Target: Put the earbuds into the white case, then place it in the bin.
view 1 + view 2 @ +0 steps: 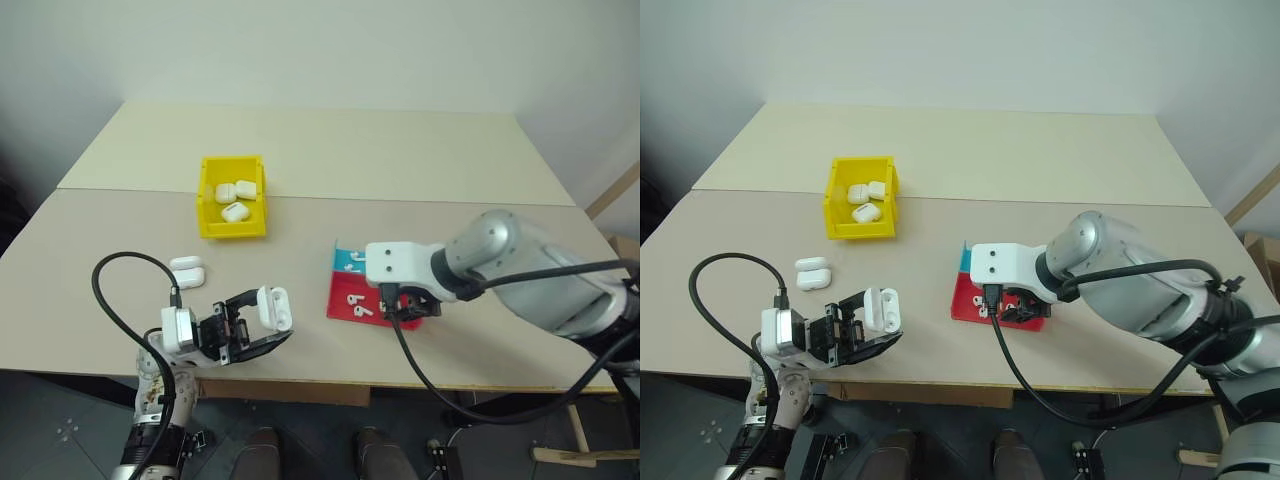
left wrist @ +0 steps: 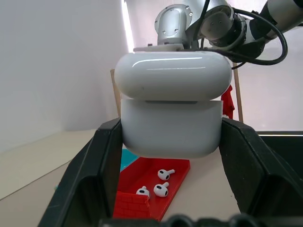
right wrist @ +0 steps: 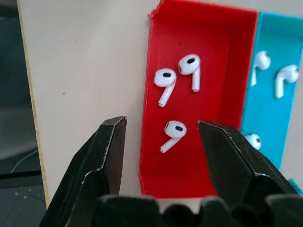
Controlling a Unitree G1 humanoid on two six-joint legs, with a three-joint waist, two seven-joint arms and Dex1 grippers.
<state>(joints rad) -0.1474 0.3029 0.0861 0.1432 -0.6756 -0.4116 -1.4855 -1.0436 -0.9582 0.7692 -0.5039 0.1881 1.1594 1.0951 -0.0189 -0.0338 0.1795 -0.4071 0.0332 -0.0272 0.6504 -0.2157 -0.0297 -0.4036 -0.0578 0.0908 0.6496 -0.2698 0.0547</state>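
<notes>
My left gripper (image 1: 262, 325) is shut on the white case (image 1: 275, 307) and holds it just above the table's front edge; in the left wrist view the case (image 2: 173, 109) sits upright between the two black fingers (image 2: 102, 161). My right gripper (image 3: 163, 130) points down over the red tray (image 3: 236, 71), open, its fingers either side of one earbud (image 3: 171, 133) without touching it. Two more earbuds (image 3: 180, 75) lie further along the red tray. The yellow bin (image 1: 205, 195) stands towards the back left.
Three white cases (image 1: 233, 198) lie inside the bin, and one more (image 1: 187, 271) rests on the table behind my left gripper. A blue tray (image 3: 270, 113) with three earbuds adjoins the red one. A black cable (image 1: 115, 300) loops beside the left arm.
</notes>
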